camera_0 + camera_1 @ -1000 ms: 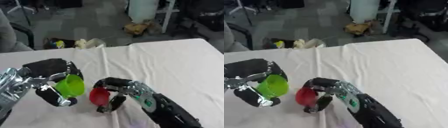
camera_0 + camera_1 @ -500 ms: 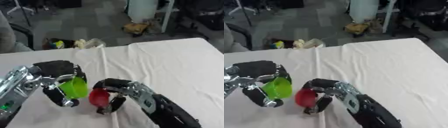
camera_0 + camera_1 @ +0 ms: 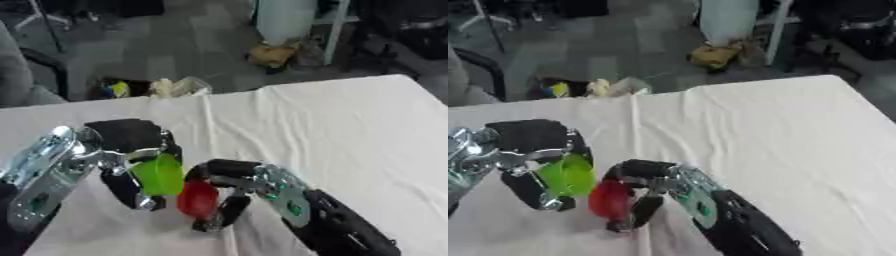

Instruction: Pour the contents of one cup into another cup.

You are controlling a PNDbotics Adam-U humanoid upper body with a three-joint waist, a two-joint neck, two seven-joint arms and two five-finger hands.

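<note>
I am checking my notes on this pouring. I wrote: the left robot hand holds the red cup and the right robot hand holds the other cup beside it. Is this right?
Not quite. In the left eye view the left robot hand holds the green cup; the red cup is in the right robot hand. The rest stands: the cups are side by side.

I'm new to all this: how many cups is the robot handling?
2. A green cup in the left hand, tilted toward a red cup in the right hand. Both are above the white table. None seem hidden.
</note>
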